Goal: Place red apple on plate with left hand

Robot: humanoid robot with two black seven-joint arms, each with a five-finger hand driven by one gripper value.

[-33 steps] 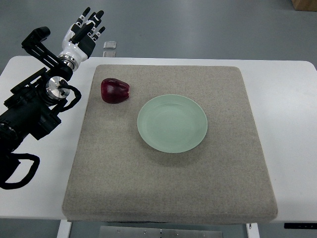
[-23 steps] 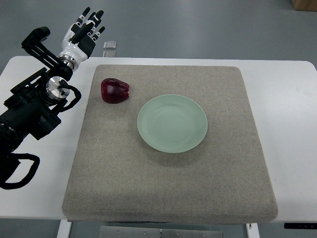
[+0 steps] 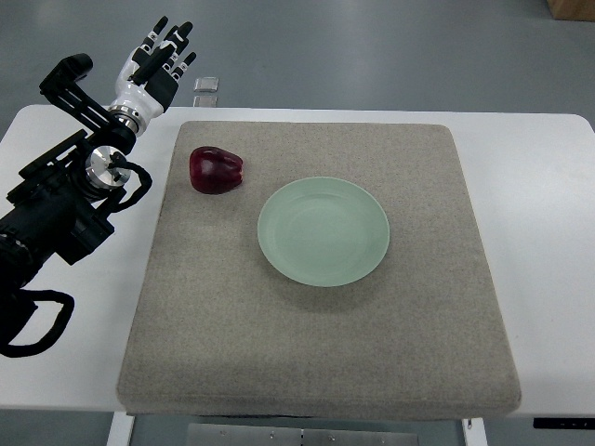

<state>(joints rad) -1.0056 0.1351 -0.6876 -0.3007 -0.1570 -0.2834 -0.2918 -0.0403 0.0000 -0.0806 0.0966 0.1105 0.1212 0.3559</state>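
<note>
Left hand [image 3: 156,58] upper left, fingers spread, empty; red apple [image 3: 217,170] ungrasped beside bare plate [image 3: 323,231]; placement undone.

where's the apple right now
The apple lies on the grey mat near its far left corner, just left of the empty plate.

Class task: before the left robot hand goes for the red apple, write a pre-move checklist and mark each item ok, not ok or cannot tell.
1. Left robot hand open and holding nothing: ok.
2. Red apple in plain view on the grey mat, nothing covering it: ok.
3. Green plate bare, ready to receive it: ok.
4. Apple apart from the plate, with room around it for fingers: ok.
5. Hand over the apple: not ok, it is beyond the mat's far left corner.
6. Apple's steadiness against rolling: cannot tell.
</note>
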